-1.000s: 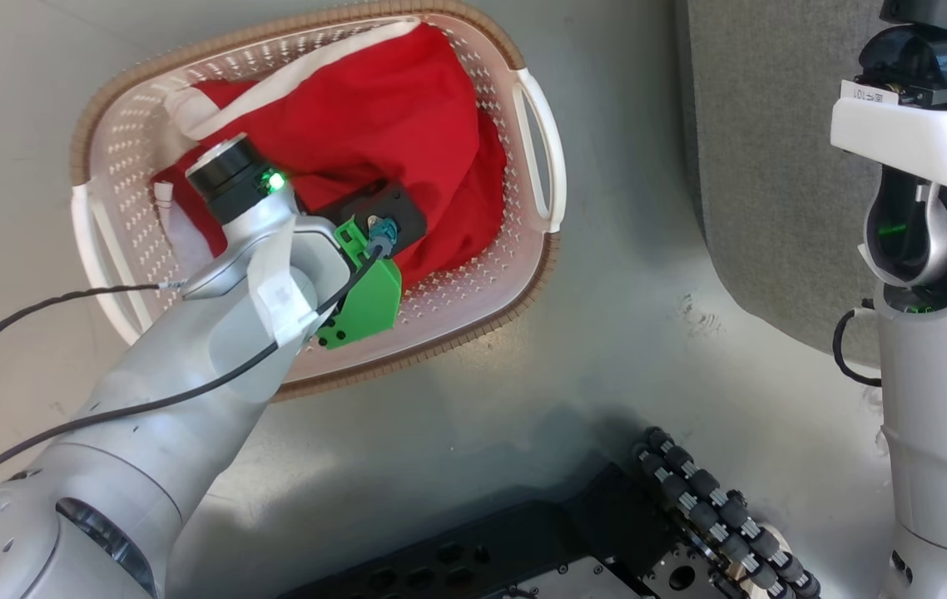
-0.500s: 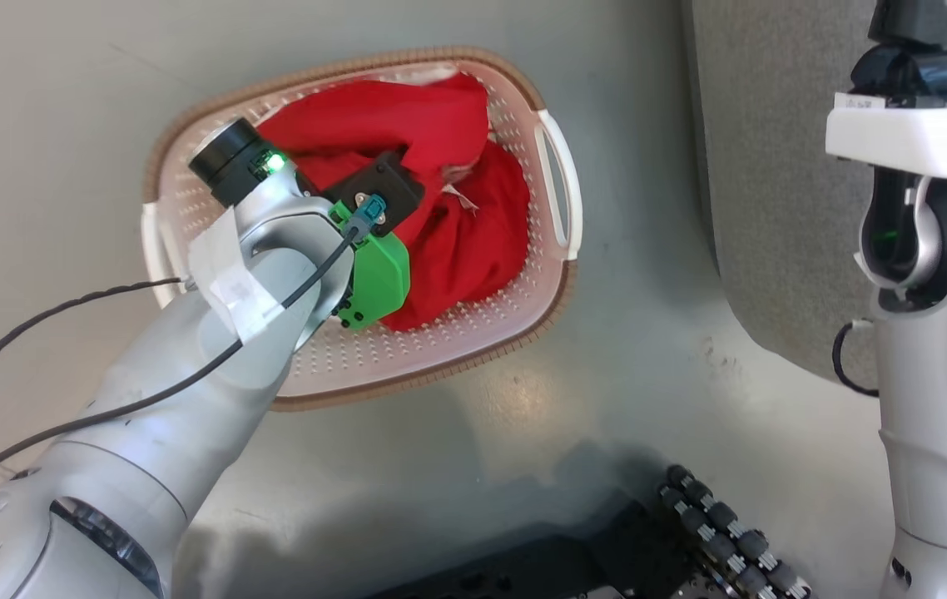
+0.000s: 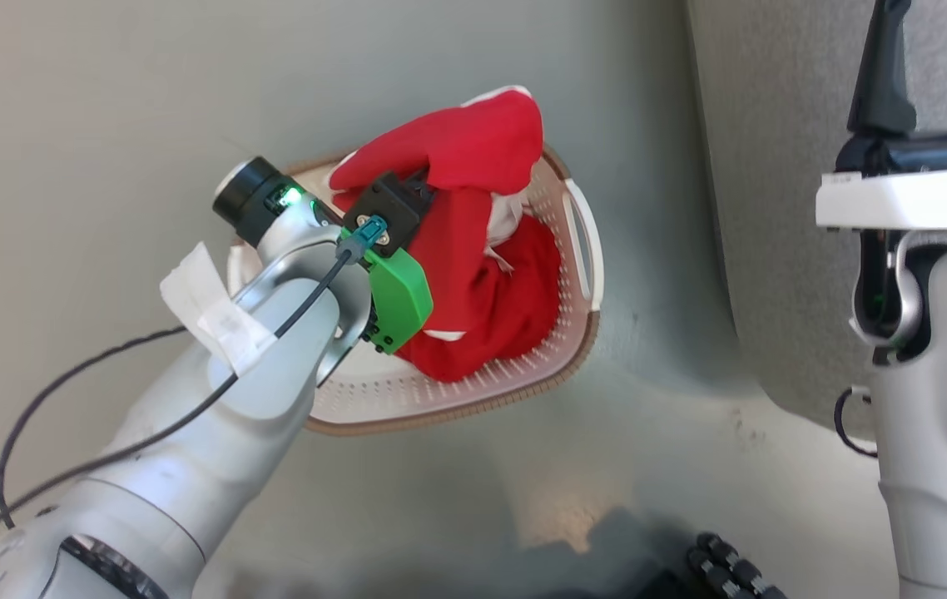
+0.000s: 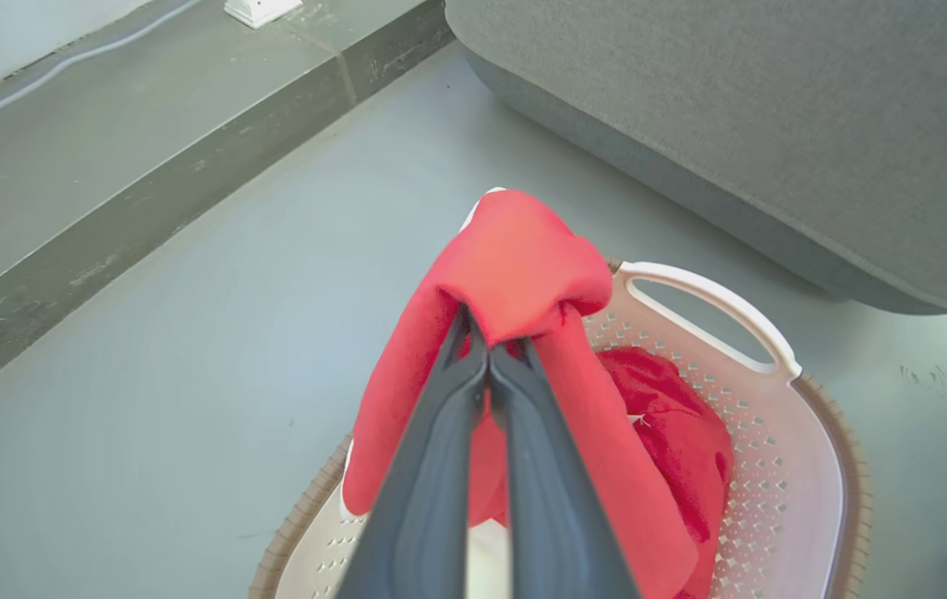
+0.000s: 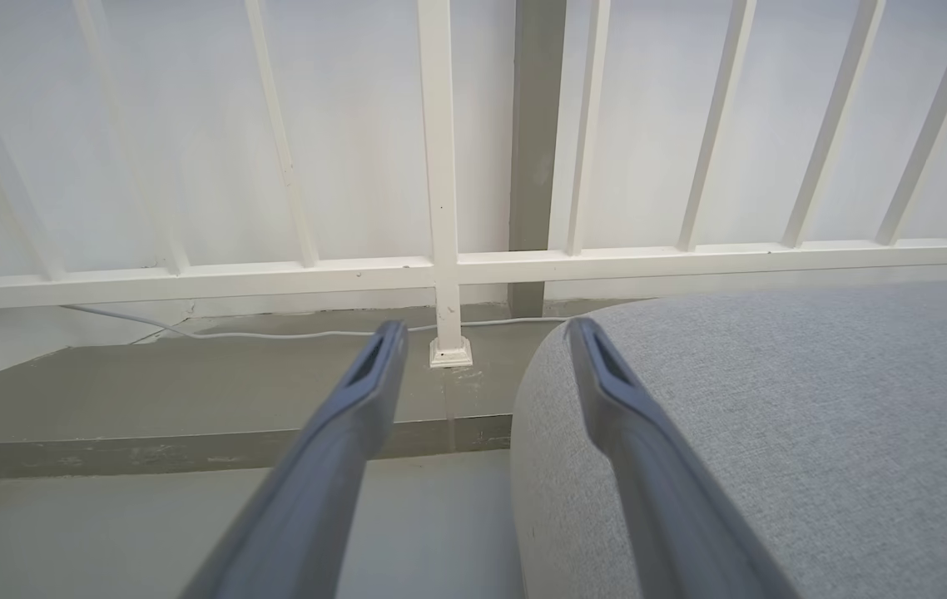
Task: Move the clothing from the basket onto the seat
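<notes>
The left pincer [image 4: 486, 359] is clamped tight, its two dark fingers pressed together with no gap. It grips a red garment [image 4: 515, 258] by a bunched fold. The cloth drapes over the fingertips like a hood and hangs down on both sides, its top raised above the basket [image 4: 806, 466]. The lower folds trail down into the basket; the head view shows a white strip near the bottom edge [image 3: 444, 335].

A second garment [image 4: 673, 416] — also red — lies heaped in the basket against the wall by the near handle [image 4: 706, 299]. Where the hanging cloth ends and this heap begins cannot be told apart.

The basket stands on the grey floor [image 4: 232, 291]. The seat [image 4: 773, 125] is near its handle side but apart from it, with a strip of floor between.

The right pincer [image 5: 486, 333] is wide open, fingers well apart, holding and touching nothing. It hangs over the rounded edge of the seat — one finger before the cushion, the other before the floor — facing a white railing [image 5: 440, 166].
</notes>
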{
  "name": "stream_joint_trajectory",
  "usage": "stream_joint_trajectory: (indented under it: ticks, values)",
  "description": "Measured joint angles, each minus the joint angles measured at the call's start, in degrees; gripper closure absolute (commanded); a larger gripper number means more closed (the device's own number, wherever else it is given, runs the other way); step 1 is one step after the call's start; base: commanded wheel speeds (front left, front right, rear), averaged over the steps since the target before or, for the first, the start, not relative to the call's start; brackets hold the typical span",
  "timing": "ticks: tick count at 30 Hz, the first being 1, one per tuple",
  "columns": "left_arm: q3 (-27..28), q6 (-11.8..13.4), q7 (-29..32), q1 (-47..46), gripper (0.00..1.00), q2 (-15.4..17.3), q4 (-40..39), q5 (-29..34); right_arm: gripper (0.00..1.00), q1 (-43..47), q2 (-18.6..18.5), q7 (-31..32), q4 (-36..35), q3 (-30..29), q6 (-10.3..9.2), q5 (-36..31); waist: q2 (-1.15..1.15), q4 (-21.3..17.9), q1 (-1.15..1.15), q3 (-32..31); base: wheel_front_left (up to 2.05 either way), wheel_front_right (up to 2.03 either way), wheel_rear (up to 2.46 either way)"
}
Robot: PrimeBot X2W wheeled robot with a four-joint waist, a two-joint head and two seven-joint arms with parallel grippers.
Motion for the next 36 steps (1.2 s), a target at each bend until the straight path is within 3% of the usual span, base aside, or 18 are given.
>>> stream_joint_trajectory:
  ticks: [10, 36]
  values:
    - [4.27, 1.02, 0.00, 2.87, 1.00, -0.14, -7.02, -2.02, 0.00, 5.37, 0.07, 0.00, 3.45, -0.27, 1.03, 0.00, 0.00, 2.70, 0.00, -8.94, 0.00, 0.00, 0.00]
    - [9.85, 2.45, 0.00, 14.97, 1.00, 3.67, -10.69, -5.92, 0.00, 16.94, 0.26, 0.01, 10.06, 3.72, 4.58, -0.68, 0.00, 5.42, 0.00, -29.80, 0.00, 0.00, 0.00]
